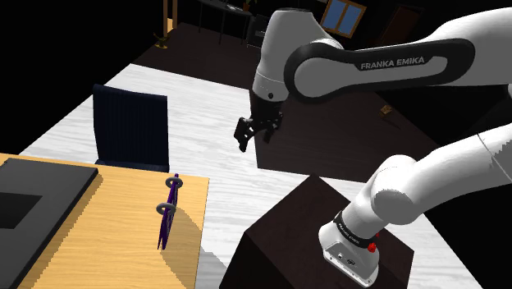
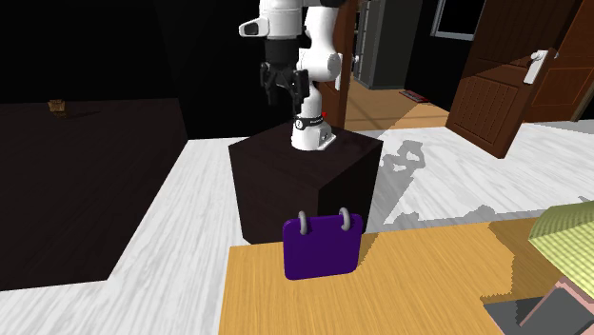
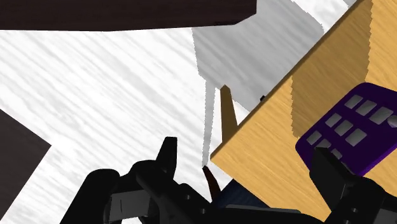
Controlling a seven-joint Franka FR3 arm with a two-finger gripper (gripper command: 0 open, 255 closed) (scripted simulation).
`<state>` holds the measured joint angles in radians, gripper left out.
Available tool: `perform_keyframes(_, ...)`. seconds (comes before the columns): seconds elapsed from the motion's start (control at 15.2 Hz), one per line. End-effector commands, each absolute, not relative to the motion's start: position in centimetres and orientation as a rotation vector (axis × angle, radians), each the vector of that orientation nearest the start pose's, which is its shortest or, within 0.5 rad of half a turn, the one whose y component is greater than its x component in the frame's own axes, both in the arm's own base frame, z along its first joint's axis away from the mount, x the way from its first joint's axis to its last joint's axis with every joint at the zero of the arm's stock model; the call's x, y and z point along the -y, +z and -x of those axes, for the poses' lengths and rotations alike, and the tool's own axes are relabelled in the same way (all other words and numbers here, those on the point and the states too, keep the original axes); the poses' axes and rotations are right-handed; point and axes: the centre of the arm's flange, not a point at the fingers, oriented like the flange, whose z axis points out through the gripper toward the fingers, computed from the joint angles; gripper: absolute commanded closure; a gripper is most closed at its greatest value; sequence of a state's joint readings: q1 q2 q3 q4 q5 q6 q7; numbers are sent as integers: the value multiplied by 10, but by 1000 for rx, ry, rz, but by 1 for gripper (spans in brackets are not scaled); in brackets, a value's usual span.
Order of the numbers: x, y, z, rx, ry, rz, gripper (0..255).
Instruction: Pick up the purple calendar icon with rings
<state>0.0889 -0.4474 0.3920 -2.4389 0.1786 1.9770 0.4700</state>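
The purple calendar icon (image 1: pixel 167 215) stands upright near the wooden table's (image 1: pixel 107 222) corner closest to the stand, two grey rings on its top edge. The second exterior view shows its flat purple face (image 2: pixel 322 249). In the wrist view its grid side (image 3: pixel 356 127) lies beyond the right finger (image 3: pixel 331 168). My black gripper (image 1: pixel 249 136) hangs in the air over the white floor, above the calendar and off toward the stand, not touching it. It is open (image 3: pixel 248 167), with nothing between the fingers. It also shows high above the stand (image 2: pixel 282 86).
A dark blue chair (image 1: pixel 131 127) stands at the table's far side. A black flat slab (image 1: pixel 33 197) lies on the table at the shoulder view's left. The dark box stand (image 2: pixel 305 176) sits close to the table. A yellow-green object (image 2: pixel 566 231) rests at the table's right.
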Motion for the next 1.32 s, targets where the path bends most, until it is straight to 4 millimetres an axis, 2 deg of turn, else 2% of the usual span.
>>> perform_keyframes(0.0,-225,433,-364,-184,51,3151,0)
perform_keyframes(1.25,-422,300,-429,-368,59,3099,0)
